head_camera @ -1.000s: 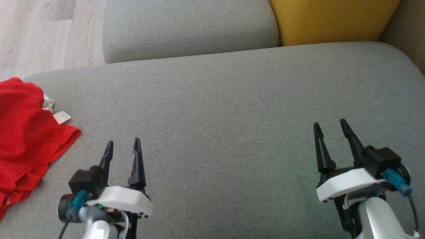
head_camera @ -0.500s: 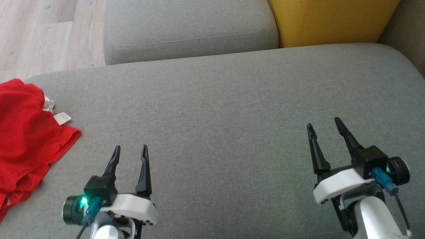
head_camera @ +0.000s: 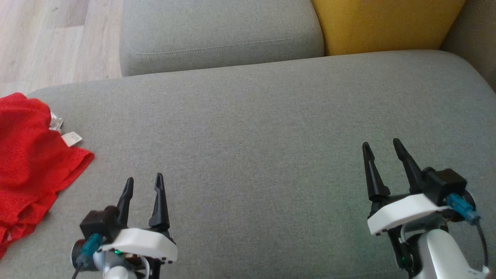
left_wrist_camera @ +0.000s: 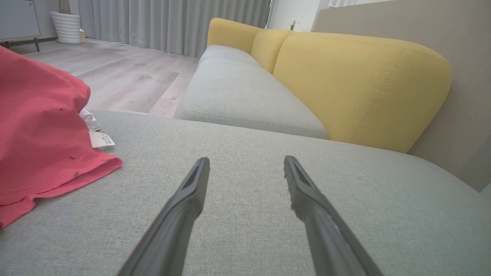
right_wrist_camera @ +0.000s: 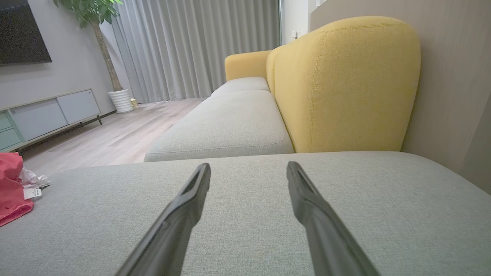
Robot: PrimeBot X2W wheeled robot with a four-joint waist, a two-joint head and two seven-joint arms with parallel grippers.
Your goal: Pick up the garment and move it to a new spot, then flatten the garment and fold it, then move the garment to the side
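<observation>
The red garment [head_camera: 31, 155] lies crumpled at the left edge of the grey sofa cushion [head_camera: 252, 135], with its white label [head_camera: 72, 137] showing on its right side, and nothing touches it. Over the last second the left gripper [head_camera: 144, 177] has only drifted a little toward the near edge. The right gripper [head_camera: 380, 141], well apart on the right, has barely shifted. Both have their fingers spread wide and hold nothing. The pick-up has not begun; the left gripper, the nearer of the two, would probably have to swing left to reach the cloth.
</observation>
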